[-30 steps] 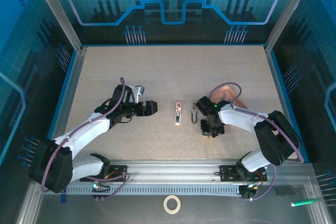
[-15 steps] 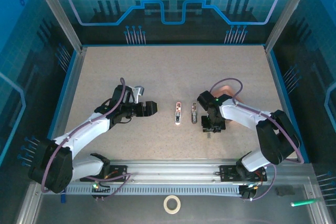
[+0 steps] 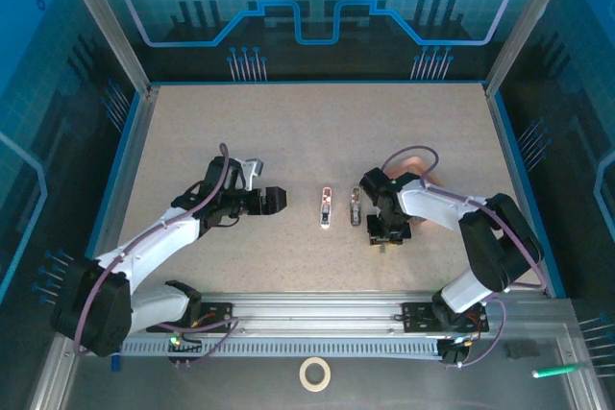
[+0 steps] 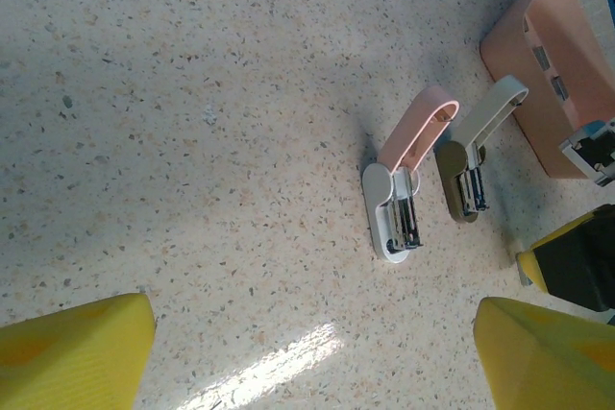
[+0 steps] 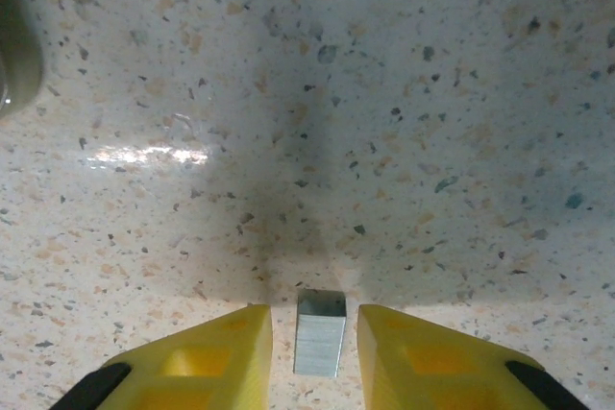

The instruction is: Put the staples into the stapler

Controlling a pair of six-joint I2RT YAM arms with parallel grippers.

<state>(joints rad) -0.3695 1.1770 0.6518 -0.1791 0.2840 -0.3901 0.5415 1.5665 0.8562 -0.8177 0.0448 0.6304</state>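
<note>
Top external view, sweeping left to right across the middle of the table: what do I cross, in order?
Left pincer → white stapler → olive-grey stapler → right pincer.

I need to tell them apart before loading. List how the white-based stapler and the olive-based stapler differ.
Colour: the white-based stapler has a pink lifted top; the olive-based stapler a pale grey one. Place: from above, the white-based stapler lies left of the olive-based stapler, with a gap between. Shared: both rest on the table, tops hinged open, roughly parallel.
</note>
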